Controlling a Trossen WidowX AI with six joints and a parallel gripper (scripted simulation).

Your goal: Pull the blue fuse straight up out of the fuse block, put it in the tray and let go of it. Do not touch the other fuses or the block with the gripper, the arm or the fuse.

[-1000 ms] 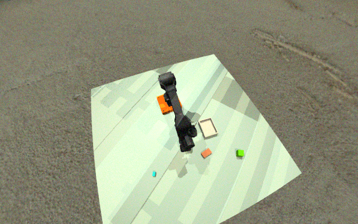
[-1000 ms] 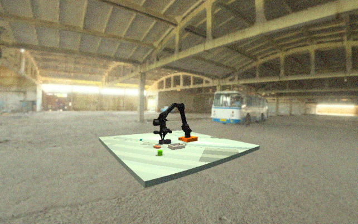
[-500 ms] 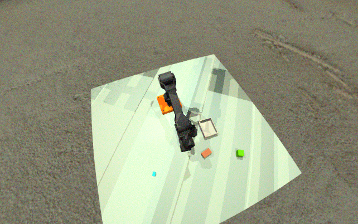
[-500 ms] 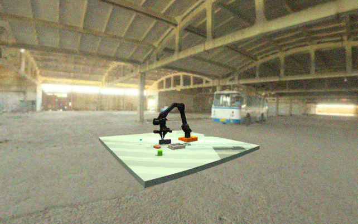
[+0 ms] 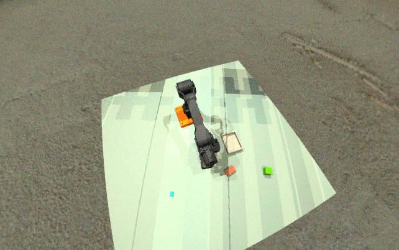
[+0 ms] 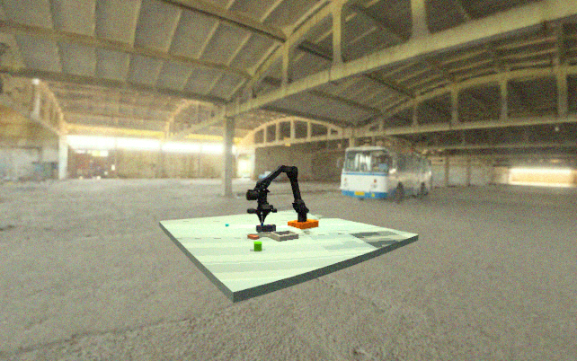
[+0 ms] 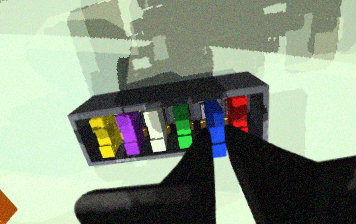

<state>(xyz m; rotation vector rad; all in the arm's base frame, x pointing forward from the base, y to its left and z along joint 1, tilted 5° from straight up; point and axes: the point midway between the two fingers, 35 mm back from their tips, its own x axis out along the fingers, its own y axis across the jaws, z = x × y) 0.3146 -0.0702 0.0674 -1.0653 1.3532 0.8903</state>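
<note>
Gripper (image 7: 219,150), wrist view: two dark fingers pinched on the blue fuse (image 7: 215,127), one on each side of it. Blue fuse: sits in the fuse block (image 7: 170,95), second slot from the block's right end, its top standing higher than the neighbouring fuses. Fuse block: dark, oblong, open on top, holding a row of six fuses; from its left end, yellow fuse (image 7: 104,135), purple fuse (image 7: 129,132), white fuse (image 7: 155,131), green fuse (image 7: 181,126), then the blue, then red fuse (image 7: 238,112) at the right end. Green and red fuses lie just beside the fingers; whether either is touched cannot be told. Orange corner (image 7: 6,210) shows at the lower left, well apart from the block. Top view: arm (image 5: 196,118) reaches from its orange base (image 5: 183,116) across the pale green board (image 5: 174,217), its wrist covering the block and fuse entirely. Tray (image 5: 232,142): shallow, pale, square, just beside the wrist on the right, nothing visible inside. Salmon block (image 5: 230,170) lies near the wrist, below the tray; green cube (image 5: 267,170) farther right of it; small cyan piece (image 5: 171,194) well apart to the lower left. Exterior view: arm (image 6: 288,180) arches over and points straight down at the fuse block (image 6: 266,228), the gripper (image 6: 261,221) just above it; tray (image 6: 284,235) just beside the block, green cube (image 6: 257,245) in front, orange base (image 6: 303,223) behind. Bus (image 6: 382,172) stands far behind in the hall.
</note>
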